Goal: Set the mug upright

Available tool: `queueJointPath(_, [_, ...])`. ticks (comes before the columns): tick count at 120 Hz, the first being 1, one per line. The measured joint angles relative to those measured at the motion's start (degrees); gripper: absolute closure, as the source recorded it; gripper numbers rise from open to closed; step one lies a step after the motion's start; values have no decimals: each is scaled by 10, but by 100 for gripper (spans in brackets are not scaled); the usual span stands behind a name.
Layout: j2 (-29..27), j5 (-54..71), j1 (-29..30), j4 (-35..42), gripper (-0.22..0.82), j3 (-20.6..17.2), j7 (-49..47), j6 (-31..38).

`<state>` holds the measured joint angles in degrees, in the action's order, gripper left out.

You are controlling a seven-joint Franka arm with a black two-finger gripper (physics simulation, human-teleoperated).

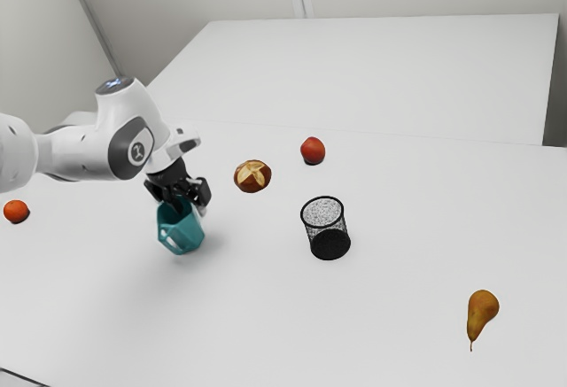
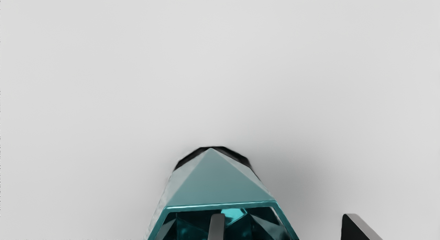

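Observation:
The teal faceted mug (image 1: 183,235) is at the end of the arm in the exterior view, tilted, its mouth toward the black gripper (image 1: 182,196). In the wrist view the mug (image 2: 220,185) shows its outer side and open mouth. Around its wall the gripper (image 2: 287,228) stands open: one of the fingers (image 2: 216,228) reaches into the mouth, and the other is outside, apart from the wall. Whether the mug touches the table is hard to tell.
On the white table (image 1: 266,316) are a black mesh cup (image 1: 330,243), a brown scored bun (image 1: 252,176) and a red fruit (image 1: 313,150) beyond the mug. A pear (image 1: 482,310) lies toward the exterior view's right, an orange fruit (image 1: 16,211) at its left.

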<state>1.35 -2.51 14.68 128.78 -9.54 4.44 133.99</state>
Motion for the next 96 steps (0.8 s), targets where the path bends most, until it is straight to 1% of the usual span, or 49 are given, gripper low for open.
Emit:
queueJointPath(14, [-13, -1, 1, -2, 16, -5, -7, -4])
queueJointPath(23, [-21, -2, 0, -16, 11, -6, -9, -15])
queueJointPath(31, [-22, -4, 3, -44, 8, -11, -11, -34])
queueJointPath(60, [-10, -8, -5, -211, 3, -12, -13, -155])
queueJointPath(81, [47, -4, -7, -343, 1, -12, -13, -239])
queueJointPath(96, [70, -2, 3, -413, 1, -12, -13, -295])
